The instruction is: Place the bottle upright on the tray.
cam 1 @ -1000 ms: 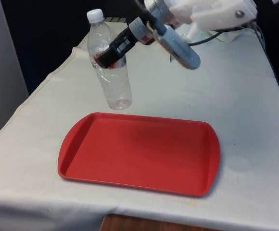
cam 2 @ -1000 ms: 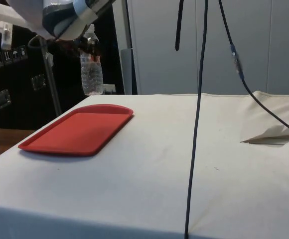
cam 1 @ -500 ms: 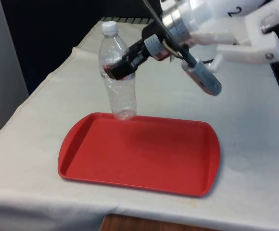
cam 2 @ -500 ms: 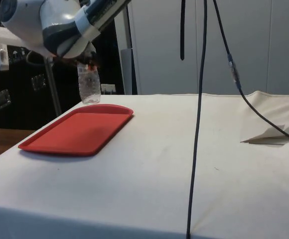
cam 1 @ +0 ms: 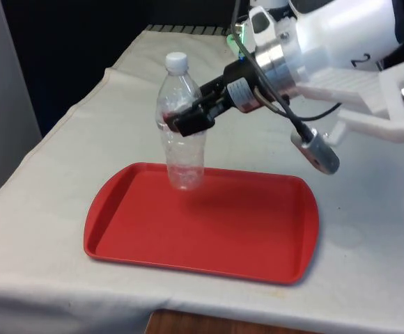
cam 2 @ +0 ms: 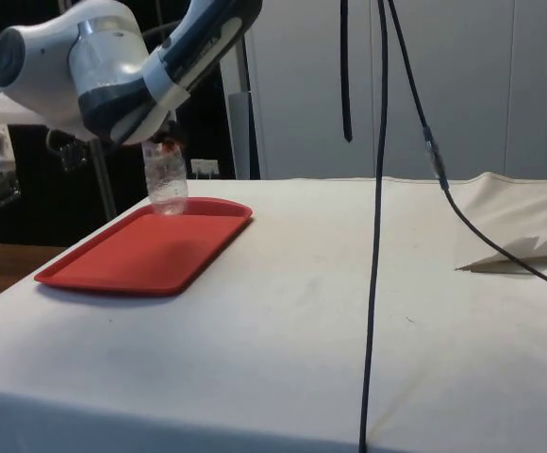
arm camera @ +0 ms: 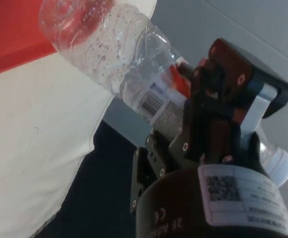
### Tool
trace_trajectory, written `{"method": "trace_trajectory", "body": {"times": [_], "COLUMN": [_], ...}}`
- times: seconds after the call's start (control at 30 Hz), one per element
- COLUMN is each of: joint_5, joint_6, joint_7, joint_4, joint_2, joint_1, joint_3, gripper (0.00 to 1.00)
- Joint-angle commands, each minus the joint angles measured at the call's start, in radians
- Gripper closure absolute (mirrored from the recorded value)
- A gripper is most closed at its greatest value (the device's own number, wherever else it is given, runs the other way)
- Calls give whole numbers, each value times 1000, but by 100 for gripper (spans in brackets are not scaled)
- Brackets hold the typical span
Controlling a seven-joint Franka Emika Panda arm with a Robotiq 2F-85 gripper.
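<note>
The desk (cam 1: 369, 125) under its white cloth carries a red tray (cam 1: 258, 236), lying flat near the front edge, and nothing sits in it. In the side view a black cable (cam 2: 377, 236) hangs down across the middle, well apart from the tray (cam 2: 132, 255), and a fold of cloth (cam 2: 519, 250) lies rumpled at the far side of the desk. Nothing stands between the bottle and the tray.

The clear plastic bottle (cam 1: 182, 125) with its white cap is upright, held in the air over the tray's far edge, toward the front view's left; its base hangs just above the red surface, and I cannot tell whether it touches. In the side view the bottle (cam 2: 165, 179) sits low over the tray's far end.

The claw (cam 1: 188, 117) reaches in from the front view's right and is closed on the bottle's middle, around the label; the wrist view shows the fingers (arm camera: 218, 99) clamped against the label of the bottle (arm camera: 134, 84).
</note>
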Motion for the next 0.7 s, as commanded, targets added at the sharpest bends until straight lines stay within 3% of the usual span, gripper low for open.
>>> {"method": "trace_trajectory", "body": {"times": [0.0,0.17,0.2,0.4,0.67], "joint_5": [-1,-22,-26,-56,-59], "joint_6": [-9,-16,-28,-47,-51], "joint_7": [7,14,22,35,32], "joint_4": [12,29,46,75,78], "joint_2": [14,37,54,86,88], "joint_1": [4,2,7,9,7], "joint_3": [0,13,14,24,26], "gripper": [68,68,68,68,68]}}
